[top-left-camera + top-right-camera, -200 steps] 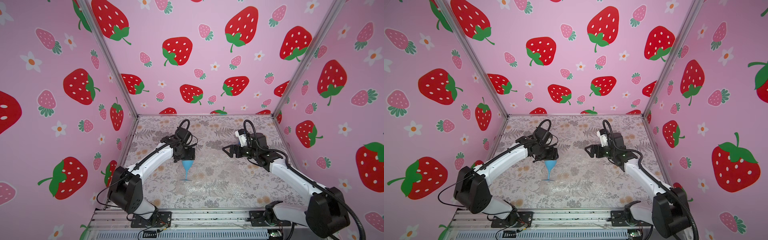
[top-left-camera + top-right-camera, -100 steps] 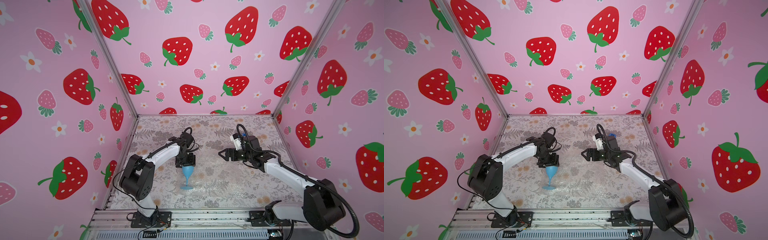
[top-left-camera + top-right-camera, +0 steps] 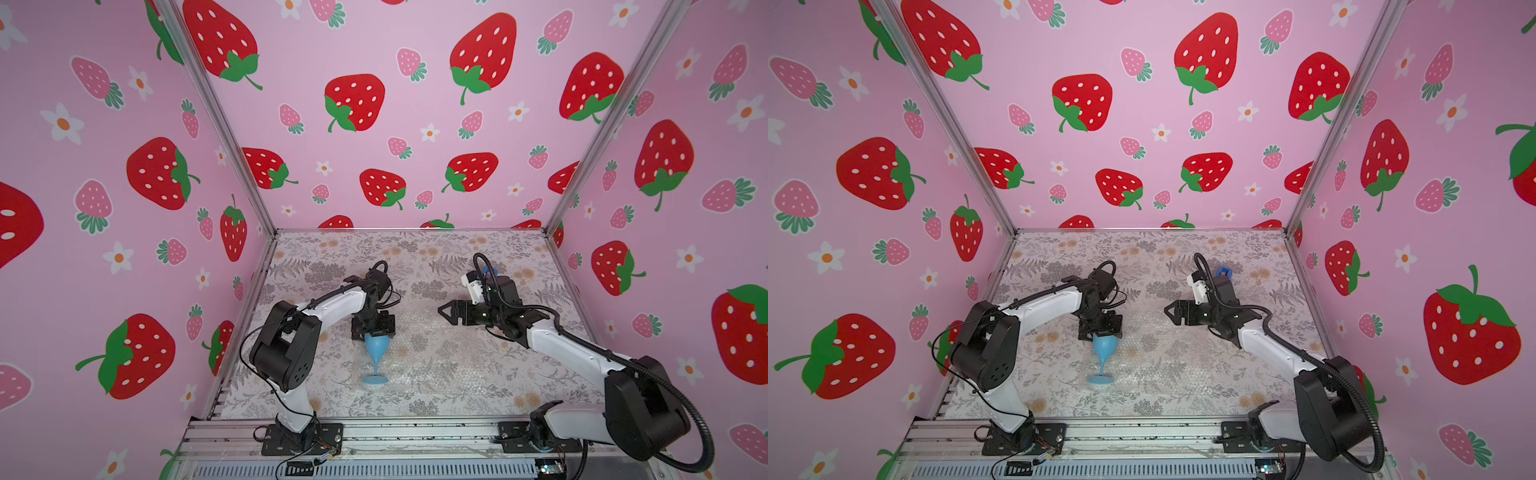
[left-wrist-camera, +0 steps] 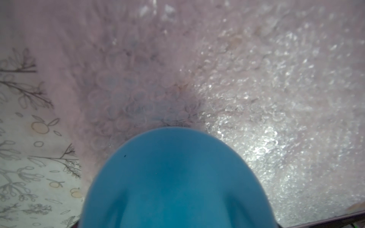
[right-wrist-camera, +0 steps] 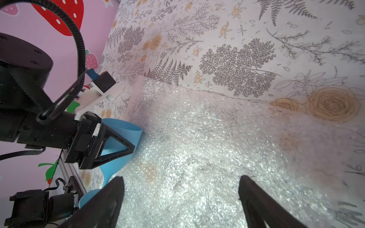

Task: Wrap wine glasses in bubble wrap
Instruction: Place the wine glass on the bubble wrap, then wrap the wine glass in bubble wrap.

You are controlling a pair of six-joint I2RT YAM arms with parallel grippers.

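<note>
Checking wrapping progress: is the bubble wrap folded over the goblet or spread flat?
Spread flat. The bubble wrap lies open on the table, its print showing through; the goblet on it is uncovered.

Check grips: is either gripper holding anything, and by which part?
Left gripper straddles the cup of the goblet; whether it grips it cannot be told. Right gripper is open, holding nothing.

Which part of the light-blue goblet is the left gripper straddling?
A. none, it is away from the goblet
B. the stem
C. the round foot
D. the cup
D: in both top views the left gripper sits over the cup of the goblet, with stem and foot sticking out free toward the front. The right wrist view shows one of its fingers alongside the cup.
</note>
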